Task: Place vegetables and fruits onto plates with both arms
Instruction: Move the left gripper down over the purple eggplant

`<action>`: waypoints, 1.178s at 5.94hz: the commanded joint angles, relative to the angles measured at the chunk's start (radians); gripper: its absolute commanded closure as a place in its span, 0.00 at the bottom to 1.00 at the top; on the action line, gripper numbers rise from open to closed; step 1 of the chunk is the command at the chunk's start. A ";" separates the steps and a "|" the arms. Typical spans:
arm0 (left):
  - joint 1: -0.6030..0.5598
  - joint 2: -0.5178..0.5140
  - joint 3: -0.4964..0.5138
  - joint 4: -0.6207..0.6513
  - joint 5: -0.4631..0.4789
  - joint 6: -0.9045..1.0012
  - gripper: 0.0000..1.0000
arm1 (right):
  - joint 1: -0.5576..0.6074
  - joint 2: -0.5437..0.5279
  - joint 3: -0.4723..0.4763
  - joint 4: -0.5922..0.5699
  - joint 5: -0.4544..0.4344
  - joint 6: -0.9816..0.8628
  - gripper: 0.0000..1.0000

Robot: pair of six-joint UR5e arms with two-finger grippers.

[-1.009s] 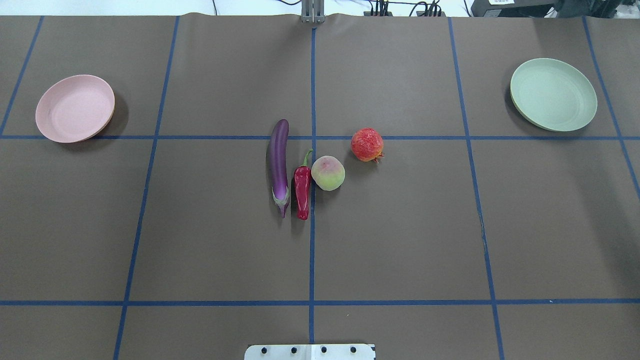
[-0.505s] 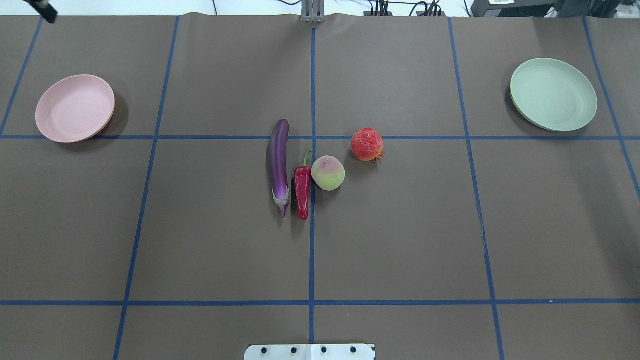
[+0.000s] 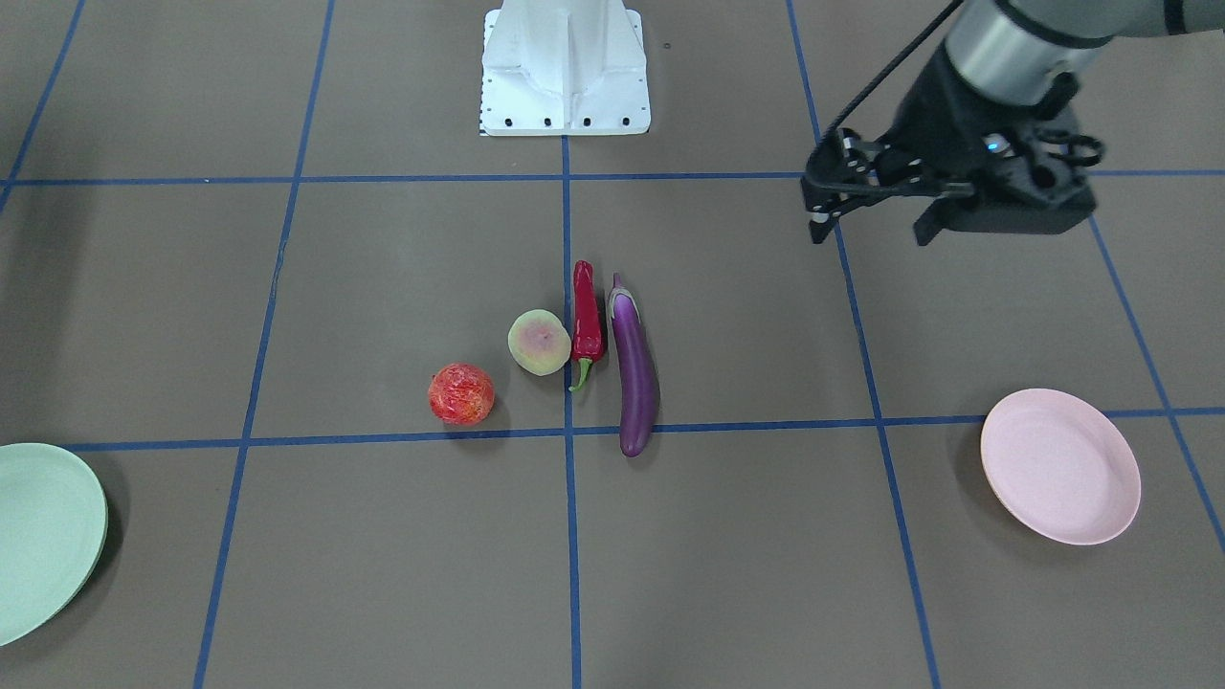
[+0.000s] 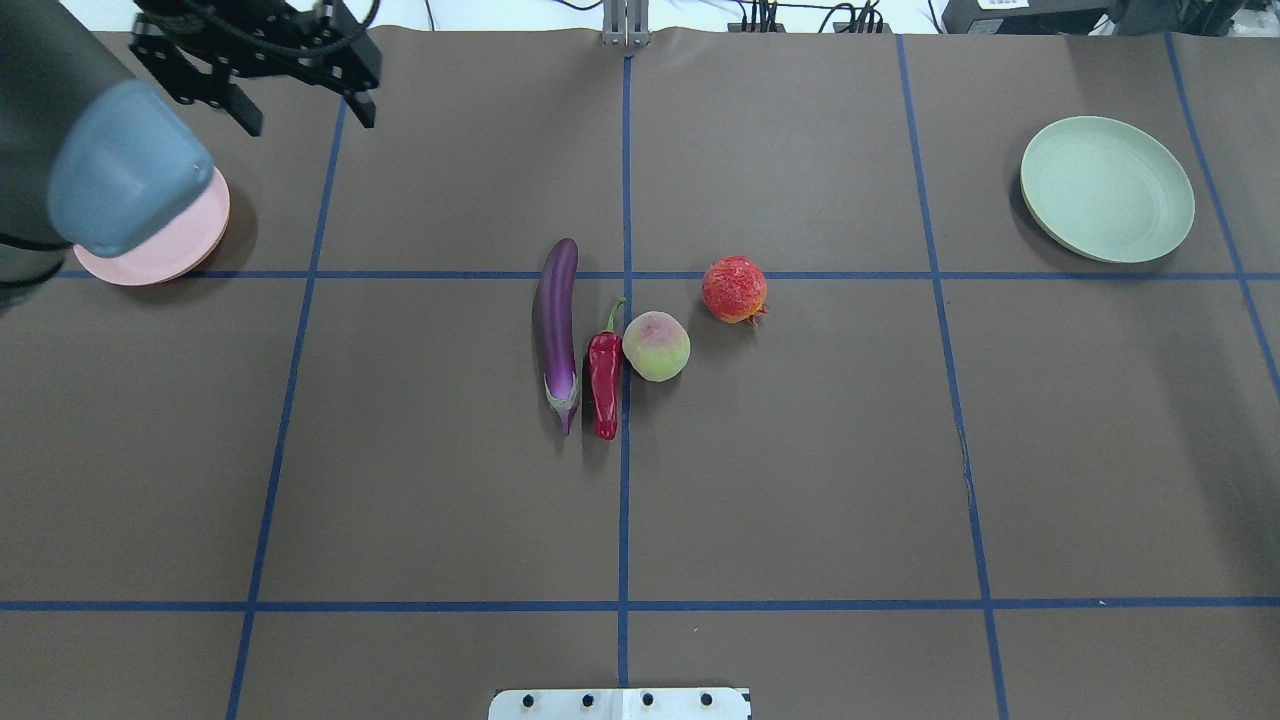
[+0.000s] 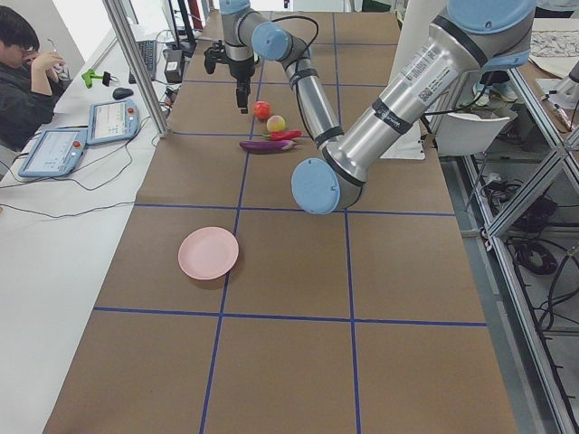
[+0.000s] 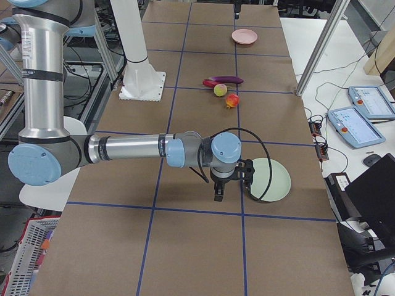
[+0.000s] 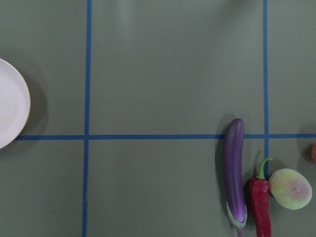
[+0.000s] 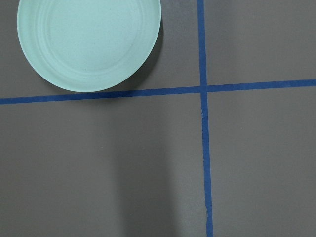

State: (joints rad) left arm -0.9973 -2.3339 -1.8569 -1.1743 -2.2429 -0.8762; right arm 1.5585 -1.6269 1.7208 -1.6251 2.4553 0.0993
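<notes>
Mid-table, the shiny red chili pepper (image 4: pixel 604 372) flanks the long glossy purple eggplant (image 4: pixel 556 315), so the wide-open, empty left gripper (image 4: pixel 306 118) might knock it.

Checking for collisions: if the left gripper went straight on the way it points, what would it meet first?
Likely bare table, between the pink plate and the eggplant; the left gripper points down, jaws open, nothing under it.
</notes>
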 commanded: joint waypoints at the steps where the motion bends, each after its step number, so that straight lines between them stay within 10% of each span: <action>1: 0.086 -0.028 0.138 -0.196 0.043 -0.172 0.00 | 0.000 -0.001 -0.001 0.001 0.002 -0.001 0.00; 7: 0.279 -0.150 0.651 -0.640 0.272 -0.336 0.00 | 0.083 0.084 0.063 -0.010 0.112 0.125 0.00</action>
State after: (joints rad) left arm -0.7399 -2.4773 -1.2501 -1.7877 -2.0018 -1.2079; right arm 1.6152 -1.5638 1.7776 -1.6322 2.5549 0.2003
